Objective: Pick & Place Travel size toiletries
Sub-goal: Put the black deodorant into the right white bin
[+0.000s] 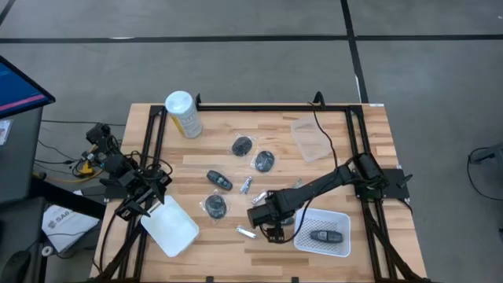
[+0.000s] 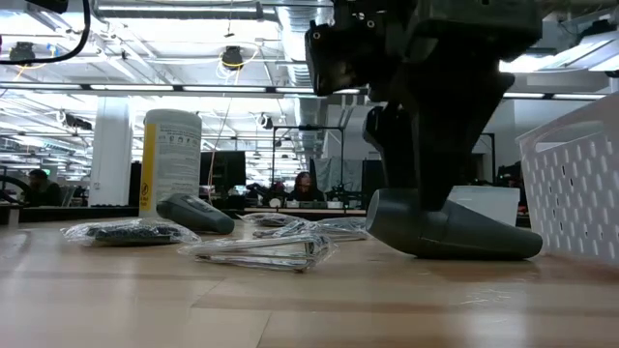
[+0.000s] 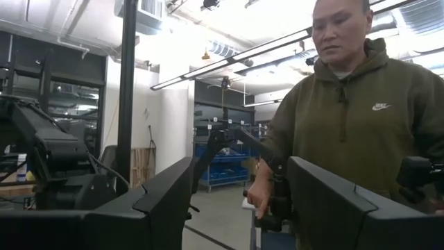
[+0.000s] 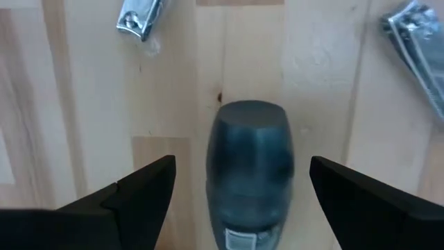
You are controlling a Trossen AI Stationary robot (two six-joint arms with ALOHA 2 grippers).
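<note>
My right gripper is open and points down at the table just left of the white basket. Its fingers stand on either side of a dark grey capsule that lies flat on the wood, with a gap on both sides. A second capsule lies in the basket and a third on the table. Bagged dark discs and small silver pieces lie around. My left gripper waits open over the table's left side, facing the room.
A pale-yellow canister with a white lid stands near the far left corner. A flat white tray sits at the near left, and a clear empty bin stands far right. A person stands off the table's near side.
</note>
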